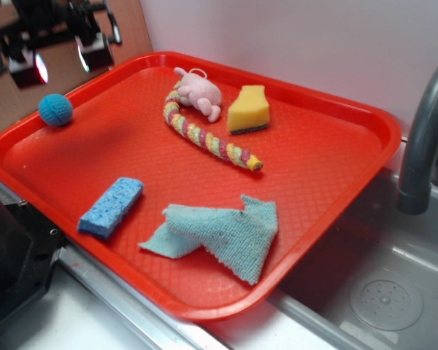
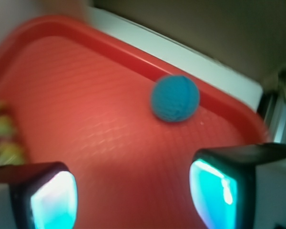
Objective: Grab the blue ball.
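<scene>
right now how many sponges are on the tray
2. The yellow sponge stands near the far edge of the red tray, right of the pink plush toy. The blue sponge lies flat near the front left edge, left of the teal cloth. None seems hidden.

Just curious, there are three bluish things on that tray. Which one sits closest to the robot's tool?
The small round blue ball by the tray's far-left rim, near the tool. The flat blue sponge and teal cloth lie at the front.

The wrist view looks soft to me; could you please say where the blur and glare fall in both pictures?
Wrist view: blurred throughout, worst at the left edge; the blue ball is soft yet recognisable, and the open end effector pads glow cyan. Exterior view: mostly sharp, with the end effector glaring white at top left.
</scene>
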Robot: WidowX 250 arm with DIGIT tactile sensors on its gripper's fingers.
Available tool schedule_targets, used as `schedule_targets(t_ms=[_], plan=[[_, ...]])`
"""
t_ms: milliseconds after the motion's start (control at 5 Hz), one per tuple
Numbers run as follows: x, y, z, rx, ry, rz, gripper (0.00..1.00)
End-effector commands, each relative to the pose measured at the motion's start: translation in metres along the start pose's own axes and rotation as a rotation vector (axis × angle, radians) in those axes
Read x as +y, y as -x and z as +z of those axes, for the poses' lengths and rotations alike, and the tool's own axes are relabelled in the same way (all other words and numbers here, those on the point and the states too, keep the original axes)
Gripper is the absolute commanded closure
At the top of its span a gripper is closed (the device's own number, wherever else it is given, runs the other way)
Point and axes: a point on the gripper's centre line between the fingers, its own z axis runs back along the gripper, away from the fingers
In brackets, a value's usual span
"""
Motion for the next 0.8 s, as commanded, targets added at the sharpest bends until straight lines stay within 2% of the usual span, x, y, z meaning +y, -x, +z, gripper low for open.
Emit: schedule_targets(t_ms=[0,600], plan=[[0.023,-0.028,-0.026,-0.025,-0.024,0.062,0.0],[0.028,-0.047,-0.035,-0.059,-0.029,0.033,0.0]])
